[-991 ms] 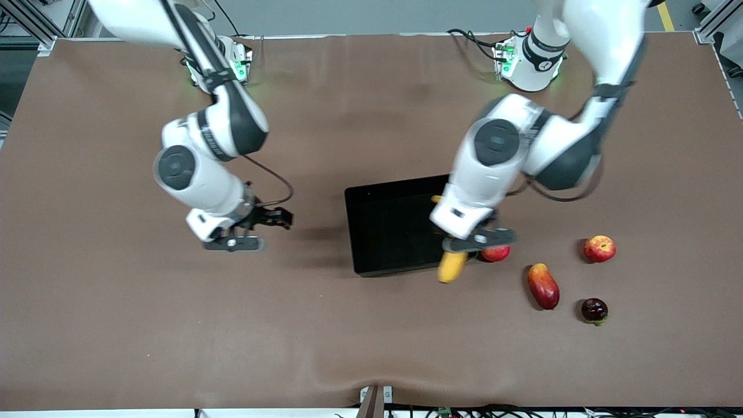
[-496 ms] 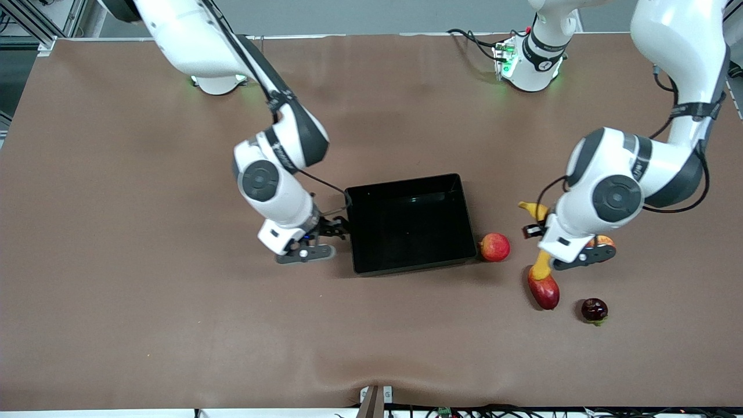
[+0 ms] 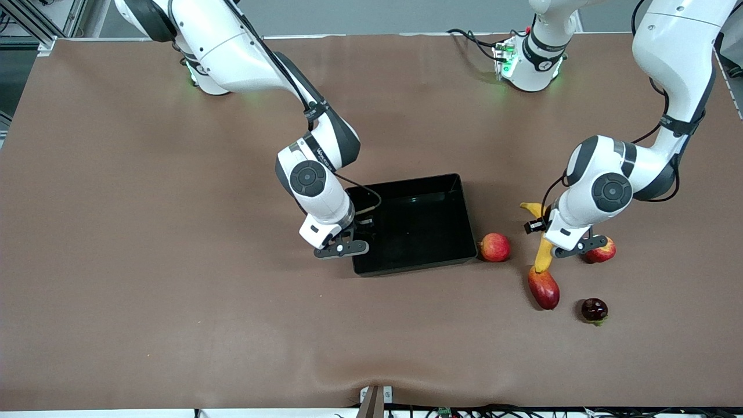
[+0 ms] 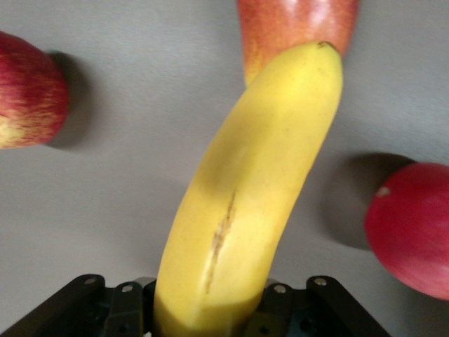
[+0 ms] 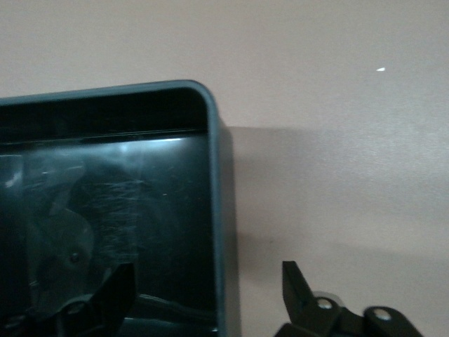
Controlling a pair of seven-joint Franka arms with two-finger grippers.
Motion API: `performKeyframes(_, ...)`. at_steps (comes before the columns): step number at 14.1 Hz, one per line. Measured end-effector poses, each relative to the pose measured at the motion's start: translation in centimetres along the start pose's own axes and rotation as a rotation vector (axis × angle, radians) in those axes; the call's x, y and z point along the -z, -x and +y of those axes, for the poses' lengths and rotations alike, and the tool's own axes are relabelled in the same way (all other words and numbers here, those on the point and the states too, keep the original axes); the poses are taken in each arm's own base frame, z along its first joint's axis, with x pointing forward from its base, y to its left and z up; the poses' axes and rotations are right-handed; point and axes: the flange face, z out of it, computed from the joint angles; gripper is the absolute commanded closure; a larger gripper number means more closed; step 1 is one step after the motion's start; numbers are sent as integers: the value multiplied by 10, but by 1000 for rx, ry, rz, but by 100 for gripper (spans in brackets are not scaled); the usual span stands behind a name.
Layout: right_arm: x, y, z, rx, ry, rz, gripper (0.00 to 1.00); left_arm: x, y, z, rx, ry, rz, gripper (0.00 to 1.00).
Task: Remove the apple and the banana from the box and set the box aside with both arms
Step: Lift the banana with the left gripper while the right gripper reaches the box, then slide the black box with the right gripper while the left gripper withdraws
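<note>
My left gripper (image 3: pixel 550 238) is shut on the yellow banana (image 3: pixel 543 255) and holds it low over the table. The banana's tip reaches the mango. In the left wrist view the banana (image 4: pixel 252 189) runs out from between my gripper's (image 4: pixel 217 316) jaws. The red apple with yellow patches (image 3: pixel 601 251) lies beside it toward the left arm's end, and shows in the left wrist view (image 4: pixel 28 91). My right gripper (image 3: pixel 351 235) is open at the black box (image 3: pixel 464 215). It straddles the box wall (image 5: pixel 219 175), one finger inside and one outside (image 5: pixel 210 288).
A pink-red round fruit with a nub (image 3: pixel 494 247) lies against the box's side toward the left arm's end. A red-yellow mango (image 3: pixel 543 288) and a dark fruit (image 3: pixel 594 309) lie nearer the front camera than the banana.
My left gripper carried the banana from over the box's edge toward the left arm's end, down among the fruits. My right gripper moved across to the box and now straddles its wall.
</note>
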Motion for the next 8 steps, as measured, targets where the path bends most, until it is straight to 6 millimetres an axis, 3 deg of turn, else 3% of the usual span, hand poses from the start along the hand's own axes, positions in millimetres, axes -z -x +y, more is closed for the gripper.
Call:
performKeyframes(3,-4,-1,8,-24,14,-11,100,5,-10,-21,64,6,13,100)
performKeyframes(8,0,1,8,-65,24,-31,100,7,-11,-21,181,18,28,100)
